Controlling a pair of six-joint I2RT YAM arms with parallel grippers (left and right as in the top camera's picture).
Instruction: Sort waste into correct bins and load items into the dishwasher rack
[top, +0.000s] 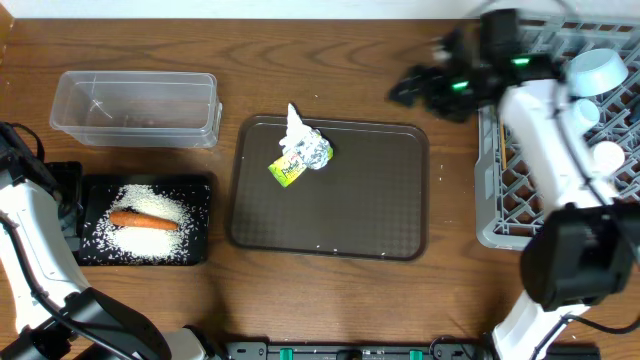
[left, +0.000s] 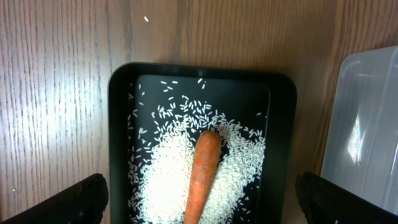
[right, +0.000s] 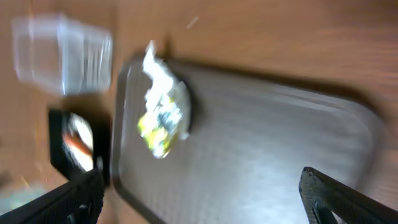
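Note:
The black tray (top: 200, 190) at the left holds white rice (top: 150, 240) and an orange carrot (top: 142, 220); the left wrist view shows the tray (left: 118, 124), rice (left: 168, 168) and carrot (left: 203, 174) from above. The crumpled wrapper (top: 300, 152) lies on the brown tray (top: 400, 200); it also shows, blurred, in the right wrist view (right: 163, 112). The clear tub (top: 135, 107) stands empty at the back left. The grey rack (top: 520, 200) at the right holds a light-blue bowl (top: 598, 70) and white cups (top: 605, 155). My left gripper (left: 202, 205) is open above the black tray. My right gripper (top: 410, 90) is open and empty, near the rack's left edge.
The clear tub shows at the right edge of the left wrist view (left: 367, 124). Bare wooden table lies between the trays and in front of them. My right arm crosses over the rack's left side.

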